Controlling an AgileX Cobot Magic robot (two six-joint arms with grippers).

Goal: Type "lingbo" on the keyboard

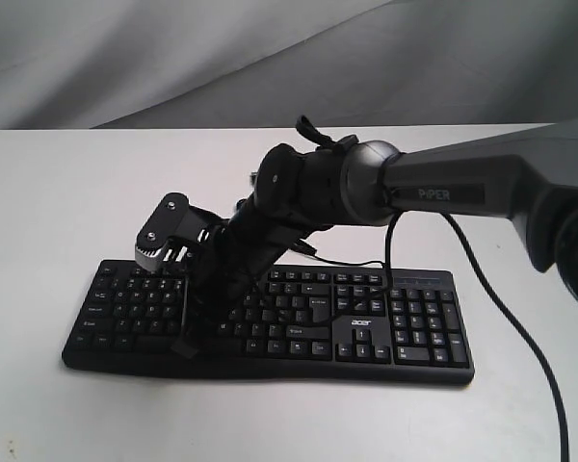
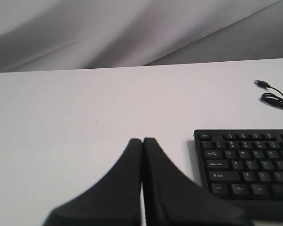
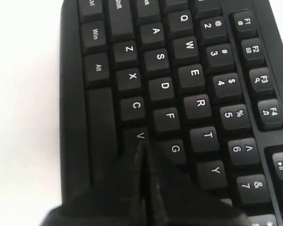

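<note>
The black keyboard lies across the middle of the white table, number pad at the right. My right gripper reaches across from the right and points down over the left half of the letter keys. In the right wrist view its shut fingers end at the edge of the V key, beside G, and they hide the keys behind them. I cannot tell if a key is pressed. My left gripper is shut and empty over bare table, to the left of the keyboard. It does not show in the exterior view.
The keyboard's thin USB cable lies coiled on the table behind it, plug free. A thicker black arm cable hangs down past the keyboard's right end. Grey cloth backs the table's far edge.
</note>
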